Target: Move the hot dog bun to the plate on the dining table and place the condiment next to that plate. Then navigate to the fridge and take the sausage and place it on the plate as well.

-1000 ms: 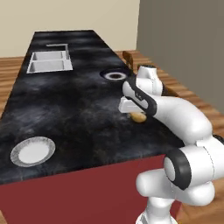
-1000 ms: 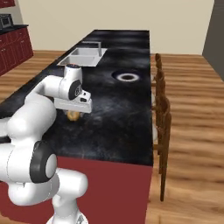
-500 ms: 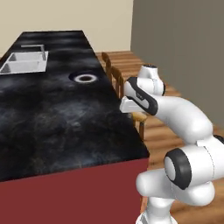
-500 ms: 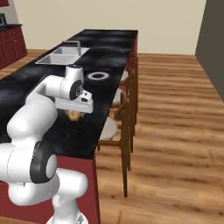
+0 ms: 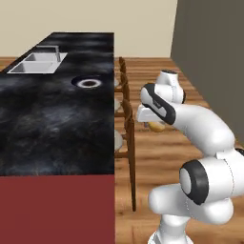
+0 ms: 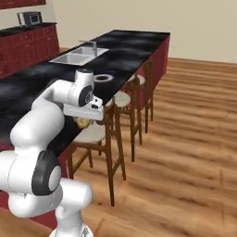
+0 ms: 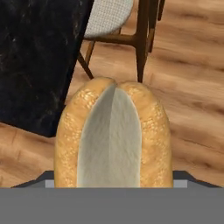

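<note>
The golden-tan hot dog bun (image 7: pixel 111 140) hangs in my gripper (image 5: pixel 155 125), split side facing the hand camera. The jaws are shut on it from both sides. Bun (image 5: pixel 157 127) and gripper (image 6: pixel 84 121) are past the long edge of the dining table (image 5: pixel 47 119), over the stools and the wooden floor. On the black stone top lies the dark-rimmed plate (image 5: pixel 88 83), also seen from the right (image 6: pixel 102 77), well away from the bun (image 6: pixel 84 123). The condiment and the sausage are out of view.
Wooden stools (image 5: pixel 126 97) with pale round seats (image 6: pixel 121 98) line the table's side under my hand. A steel sink (image 5: pixel 35 63) is set into the far part of the top. A tall grey surface (image 5: pixel 212 52) rises at the right; I cannot tell whether it is the fridge.
The whole picture has shifted: the base has driven sideways past the table's long edge. The bun stays in the shut gripper and now hangs over stools and floor, not over the stone top.
</note>
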Controlling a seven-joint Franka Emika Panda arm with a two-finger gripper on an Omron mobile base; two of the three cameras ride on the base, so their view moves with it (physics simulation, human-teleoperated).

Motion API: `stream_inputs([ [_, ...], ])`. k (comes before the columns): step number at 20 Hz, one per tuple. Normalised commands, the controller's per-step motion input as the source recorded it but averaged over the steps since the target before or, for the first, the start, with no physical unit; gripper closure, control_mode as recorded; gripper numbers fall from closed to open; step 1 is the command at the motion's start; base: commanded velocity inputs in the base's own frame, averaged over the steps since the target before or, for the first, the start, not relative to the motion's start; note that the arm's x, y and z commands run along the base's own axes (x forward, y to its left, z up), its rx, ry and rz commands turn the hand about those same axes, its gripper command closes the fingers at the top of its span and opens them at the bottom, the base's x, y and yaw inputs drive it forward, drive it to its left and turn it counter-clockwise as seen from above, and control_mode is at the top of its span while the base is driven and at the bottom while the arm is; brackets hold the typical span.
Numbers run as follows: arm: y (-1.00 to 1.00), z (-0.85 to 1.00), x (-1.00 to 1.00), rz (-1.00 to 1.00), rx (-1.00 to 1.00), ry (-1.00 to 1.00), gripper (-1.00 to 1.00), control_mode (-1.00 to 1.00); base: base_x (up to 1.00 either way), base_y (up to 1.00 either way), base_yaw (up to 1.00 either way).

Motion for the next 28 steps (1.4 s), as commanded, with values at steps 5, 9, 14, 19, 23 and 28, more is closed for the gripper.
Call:
stream_inputs([
  [5, 0.00, 0.00, 0.00, 0.00, 0.00, 0.00, 1.00, 1.00, 0.42, -0.74, 0.59],
  [9, 0.00, 0.00, 0.00, 0.00, 0.00, 0.00, 1.00, 1.00, 0.71, -0.82, 0.52],
  [14, 0.00, 0.00, 0.00, 0.00, 0.00, 0.00, 1.00, 1.00, 0.73, -1.00, 0.41],
  [19, 0.00, 0.00, 0.00, 0.00, 0.00, 0.00, 1.00, 1.00, 0.75, -1.00, 0.40],
  [23, 0.00, 0.00, 0.00, 0.00, 0.00, 0.00, 1.00, 1.00, 0.76, -1.00, 0.42],
  [28, 0.00, 0.00, 0.00, 0.00, 0.00, 0.00, 1.00, 1.00, 0.74, -0.98, 0.44],
])
